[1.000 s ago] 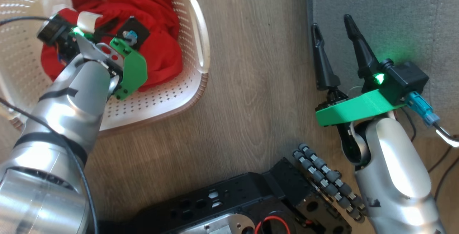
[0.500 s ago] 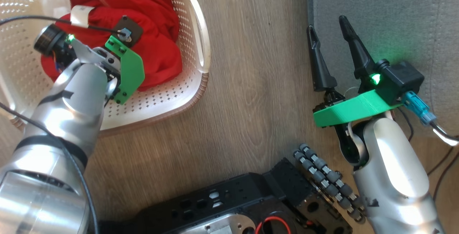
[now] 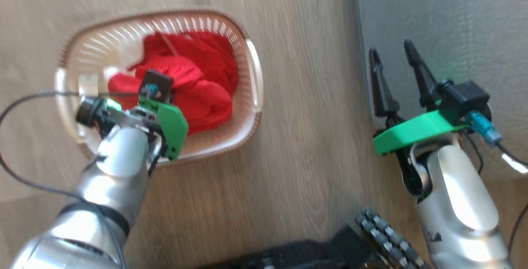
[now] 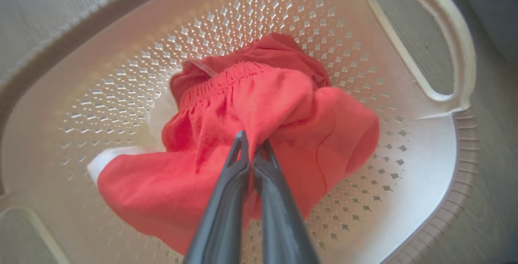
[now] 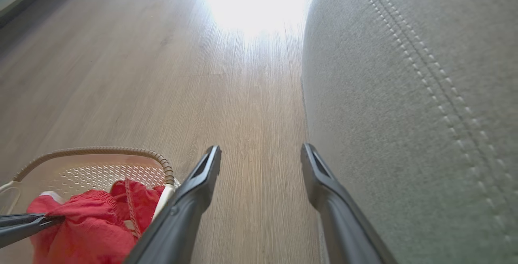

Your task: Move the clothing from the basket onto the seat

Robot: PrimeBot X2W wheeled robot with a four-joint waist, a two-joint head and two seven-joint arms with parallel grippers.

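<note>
The cream basket (image 3: 252, 80) sits on the wood floor at the left of the head view, with red clothing (image 3: 206, 91) bunched inside. My left arm reaches down into it. In the left wrist view my left gripper (image 4: 253, 142) is shut on a fold of the red clothing (image 4: 283, 106), which hangs gathered above the perforated basket floor (image 4: 101, 106); a white band (image 4: 109, 154) shows at its left. My right gripper (image 3: 391, 47) stands open with nothing in it, at the left edge of the grey seat (image 3: 445, 21), whose double stitching (image 5: 429, 77) shows in the right wrist view.
Wood floor (image 3: 309, 95) separates basket and seat. My black base (image 3: 288, 256) and its roller wheel (image 3: 383, 236) lie at the bottom of the head view. A dark cable (image 3: 24, 104) loops left of the basket. Sun glare (image 5: 255, 1) lies on the floor ahead.
The head camera has pulled back and shifted, so the whole basket now shows lower and smaller. My left gripper stays in the red clothing; the right gripper stays open by the seat.
</note>
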